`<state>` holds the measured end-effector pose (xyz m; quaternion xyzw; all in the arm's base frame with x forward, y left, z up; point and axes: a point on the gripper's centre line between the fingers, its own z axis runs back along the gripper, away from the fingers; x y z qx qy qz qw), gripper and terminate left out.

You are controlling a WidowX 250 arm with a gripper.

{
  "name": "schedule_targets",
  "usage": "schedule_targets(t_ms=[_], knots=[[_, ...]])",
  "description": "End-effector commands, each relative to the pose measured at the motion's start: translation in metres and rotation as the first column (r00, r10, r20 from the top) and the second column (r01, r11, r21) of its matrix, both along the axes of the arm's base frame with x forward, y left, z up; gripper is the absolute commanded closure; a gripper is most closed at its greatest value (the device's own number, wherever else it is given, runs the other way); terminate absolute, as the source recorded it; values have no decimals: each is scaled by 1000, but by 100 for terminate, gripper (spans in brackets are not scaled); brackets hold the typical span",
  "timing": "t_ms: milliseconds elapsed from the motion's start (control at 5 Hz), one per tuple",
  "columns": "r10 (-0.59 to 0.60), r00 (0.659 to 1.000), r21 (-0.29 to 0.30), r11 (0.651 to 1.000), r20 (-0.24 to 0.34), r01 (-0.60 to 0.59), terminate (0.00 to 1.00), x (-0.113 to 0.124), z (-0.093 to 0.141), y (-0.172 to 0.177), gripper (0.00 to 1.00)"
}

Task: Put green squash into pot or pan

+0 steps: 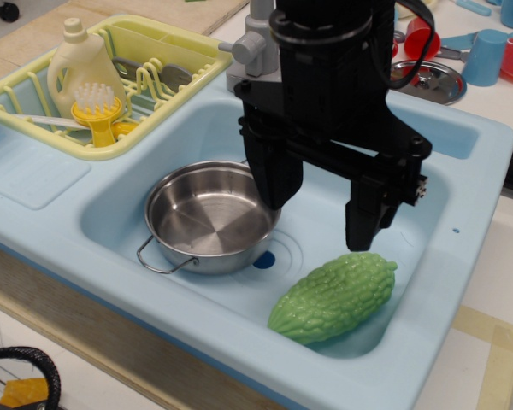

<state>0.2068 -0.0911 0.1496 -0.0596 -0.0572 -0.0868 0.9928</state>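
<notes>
The green squash is light green and bumpy and lies in the front right corner of the light blue toy sink. The steel pot stands empty in the left half of the sink, with one wire handle toward the front left. My gripper is black and hangs over the middle of the sink, open and empty. Its left finger is at the pot's right rim. Its right fingertip is just above the squash's far end.
A yellow dish rack at the back left holds a cream bottle and a yellow brush. A grey faucet stands behind the sink. A flat steel lid, red cup and blue cups sit at the back right.
</notes>
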Motion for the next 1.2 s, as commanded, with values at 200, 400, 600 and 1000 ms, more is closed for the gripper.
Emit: schedule_targets(t_ms=[200, 400, 600, 1000], knots=[[-14, 1000, -26, 1000, -9, 13, 0, 0, -17, -5, 0], [-17, 1000, -43, 999, -6, 16, 0, -2, -24, -9, 0], [-19, 1000, -51, 999, -4, 19, 0, -4, -28, -11, 0], [-27, 1000, -111, 993, 1, 27, 0, -13, -45, -16, 0]])
